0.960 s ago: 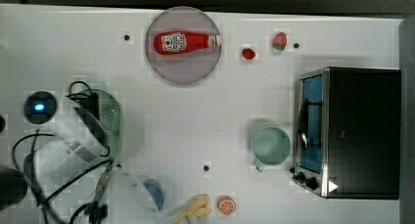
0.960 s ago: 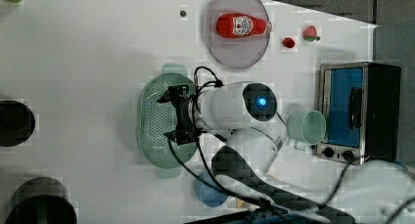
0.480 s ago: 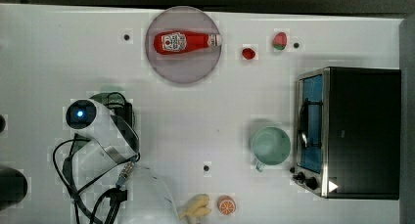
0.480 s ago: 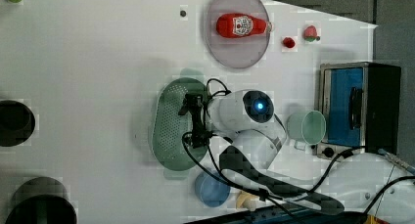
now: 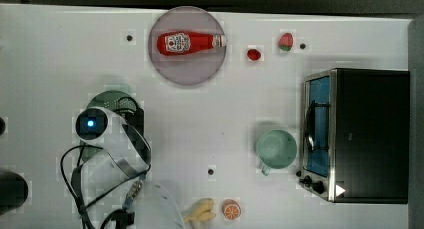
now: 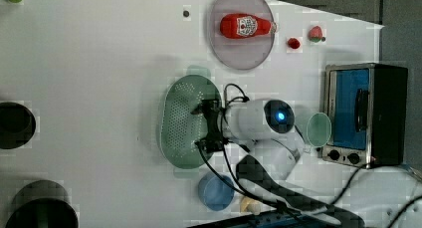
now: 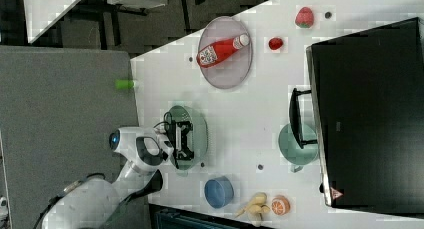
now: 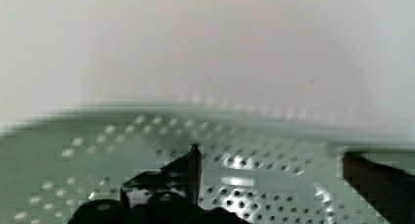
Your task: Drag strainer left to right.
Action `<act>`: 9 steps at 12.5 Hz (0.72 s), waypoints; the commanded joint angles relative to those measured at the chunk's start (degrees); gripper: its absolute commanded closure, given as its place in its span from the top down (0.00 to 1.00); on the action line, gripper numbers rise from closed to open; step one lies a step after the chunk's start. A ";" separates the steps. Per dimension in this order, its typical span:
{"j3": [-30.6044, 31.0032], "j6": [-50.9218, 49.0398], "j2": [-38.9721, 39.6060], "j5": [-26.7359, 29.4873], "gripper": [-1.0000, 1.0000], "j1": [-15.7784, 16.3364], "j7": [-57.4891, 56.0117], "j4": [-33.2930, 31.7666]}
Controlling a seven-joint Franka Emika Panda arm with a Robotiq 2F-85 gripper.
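The arm's gripper (image 6: 208, 127) reaches down into the pale green strainer (image 6: 181, 121), its two dark fingers (image 8: 188, 172) spread apart inside the perforated bowl and gripping nothing I can make out. The strainer sits near the middle of the white table (image 6: 94, 63) in the left view. Around it, in the left view, a plate (image 6: 239, 61) carrying a ketchup bottle (image 6: 246, 26) lies up and to the right, a blue bowl (image 6: 215, 192) sits just below, and further right (past the arm's white body) stand a green mug (image 6: 318, 129) and a toaster oven (image 6: 366, 113).
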 commanded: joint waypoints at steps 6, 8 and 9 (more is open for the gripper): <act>-3.18 6.01 -6.02 0.02 1.00 -8.18 -6.78 -6.88; -4.94 7.12 -6.59 0.01 1.00 -9.18 -9.85 -7.89; -5.95 7.10 -6.80 0.02 1.00 -9.57 -11.90 -8.13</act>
